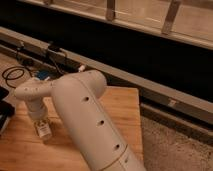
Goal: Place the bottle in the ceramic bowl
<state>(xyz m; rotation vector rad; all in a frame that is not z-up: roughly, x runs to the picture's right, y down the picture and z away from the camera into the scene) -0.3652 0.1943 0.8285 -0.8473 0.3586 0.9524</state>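
My gripper (42, 125) hangs from the white arm's wrist over the left part of the wooden table (120, 107). Right under it is the bottle (44, 132), small, whitish and upright, at the gripper's tip and close to the tabletop. The wrist hides the bottle's top. The ceramic bowl does not show clearly. A dark shape (5, 107) at the left edge of the table may be part of it, but I cannot tell.
The big white arm segment (92, 125) covers the table's middle and front. Black cables (15, 75) and a small blue item (44, 76) lie behind the table at the left. A metal rail (150, 90) and a dark wall run behind. Speckled floor (175, 145) is to the right.
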